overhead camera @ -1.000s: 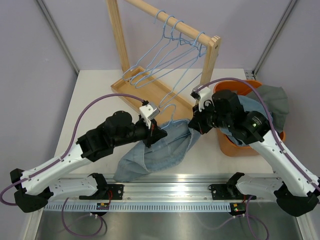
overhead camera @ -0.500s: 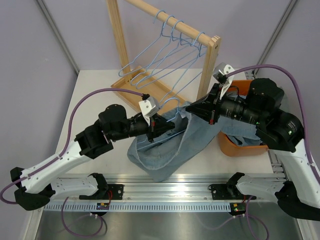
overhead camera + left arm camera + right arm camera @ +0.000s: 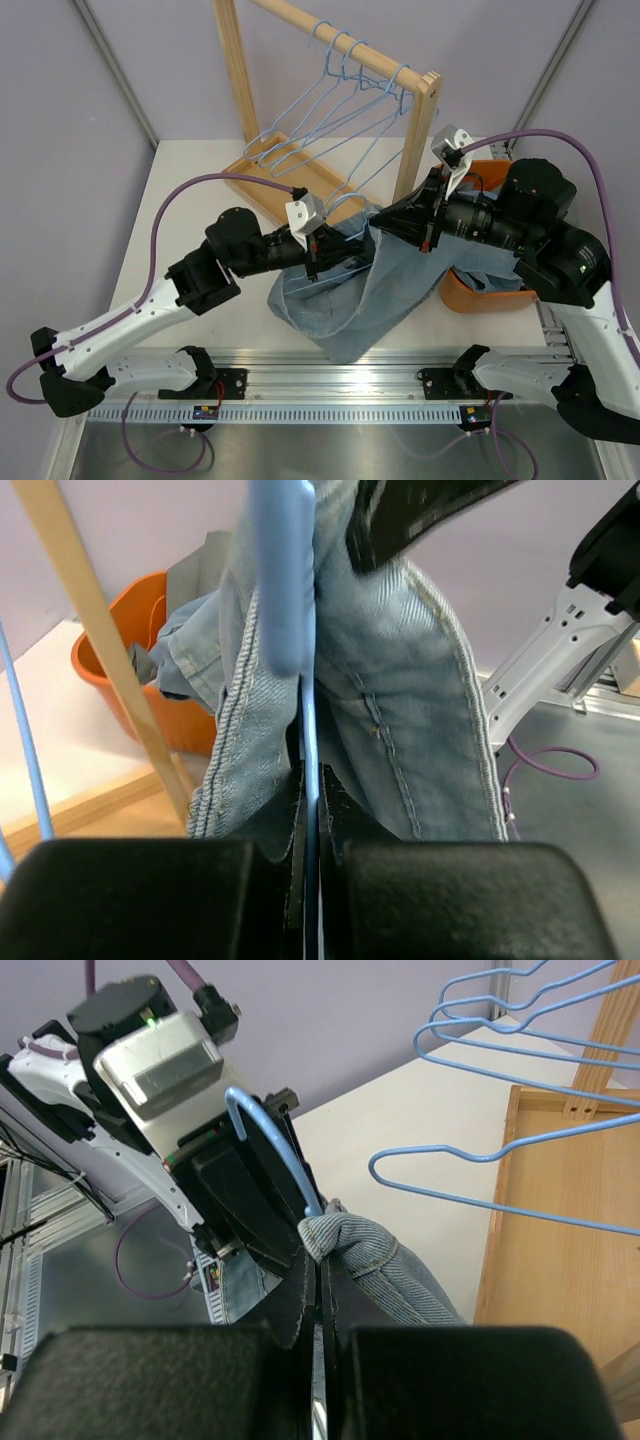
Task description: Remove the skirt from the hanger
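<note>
Beside wooden rack [image 3: 418,130] and orange bin [image 3: 482,296], left gripper [image 3: 310,792] tight on hanger [image 3: 283,580], right gripper [image 3: 322,1278] tight on skirt [image 3: 372,300]

We see the skirt [image 3: 372,290], pale blue denim with stitched seams and a thick waistband, hanging in loose folds near the middle of the top view. Its bunched waistband sits at 12 o'clock and the cloth falls toward 7 o'clock. The hanger [image 3: 272,1140], thin light-blue wire, rises from the waistband toward 11 o'clock in the right wrist view, its hook curling over.
</note>
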Available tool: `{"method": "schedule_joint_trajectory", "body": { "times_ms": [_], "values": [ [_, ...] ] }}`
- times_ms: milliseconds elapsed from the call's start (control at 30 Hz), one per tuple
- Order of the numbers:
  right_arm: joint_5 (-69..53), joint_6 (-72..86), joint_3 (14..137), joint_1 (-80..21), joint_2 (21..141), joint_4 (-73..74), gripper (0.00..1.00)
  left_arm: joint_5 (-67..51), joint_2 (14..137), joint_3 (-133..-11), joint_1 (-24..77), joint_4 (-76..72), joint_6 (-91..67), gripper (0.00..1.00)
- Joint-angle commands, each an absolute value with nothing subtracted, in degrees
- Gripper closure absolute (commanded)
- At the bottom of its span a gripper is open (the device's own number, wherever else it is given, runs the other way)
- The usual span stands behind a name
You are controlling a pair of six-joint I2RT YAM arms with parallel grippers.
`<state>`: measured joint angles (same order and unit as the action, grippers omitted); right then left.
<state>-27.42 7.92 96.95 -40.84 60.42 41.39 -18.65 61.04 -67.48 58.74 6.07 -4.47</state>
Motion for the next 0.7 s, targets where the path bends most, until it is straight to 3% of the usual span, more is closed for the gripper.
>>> {"method": "schedule_joint_trajectory", "body": {
  "times_ms": [0, 433, 667],
  "values": [
    [-28.22, 7.92, 101.33, -41.22, 60.03, 34.37, 1.0, -22.68, 60.82, -63.12, 58.8, -8.95, -5.89, 1.0],
    [-25.49, 8.0, 96.33, -40.08, 56.7, 34.1, 1.0, -27.33, 65.92, -61.35, 58.89, -22.05, -8.35, 1.0],
    [-23.39, 6.25, 95.89, -39.29, 55.99, 35.24, 1.0, -31.12, 70.49, -66.26, 59.41, -24.17, -10.55, 1.0]
  ]
}}
